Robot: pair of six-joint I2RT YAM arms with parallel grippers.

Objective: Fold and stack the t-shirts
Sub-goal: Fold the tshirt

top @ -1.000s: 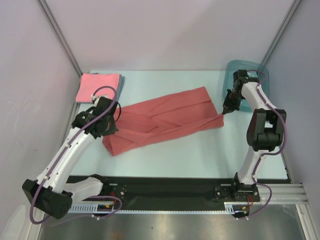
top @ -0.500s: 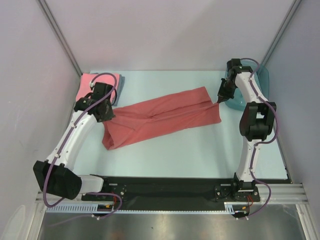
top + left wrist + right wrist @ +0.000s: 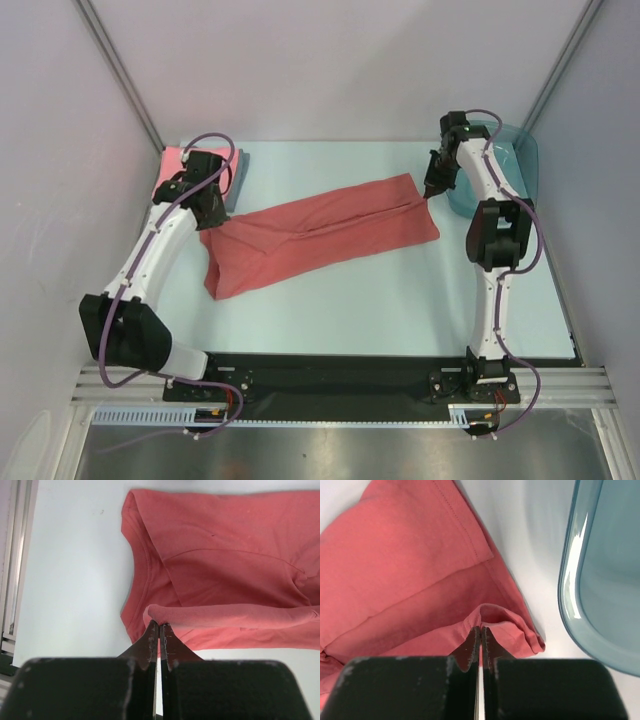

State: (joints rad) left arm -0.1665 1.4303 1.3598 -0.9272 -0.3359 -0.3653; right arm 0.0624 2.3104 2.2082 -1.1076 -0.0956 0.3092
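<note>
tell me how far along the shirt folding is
Done: a folded pink shirt sits at the far-left corner. In hand: the red shirt lies folded lengthwise, left gripper and right gripper each shut on an end. Left: cross-folding it and stacking it there.

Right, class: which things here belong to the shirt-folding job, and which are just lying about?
Job: brick-red t-shirt, spread across the table; folded pink t-shirt, far left corner; grey-blue edge beside it, probably another shirt; left jaws and right jaws, each shut on the red shirt.
Lying about: teal plastic tub, far right corner.
</note>
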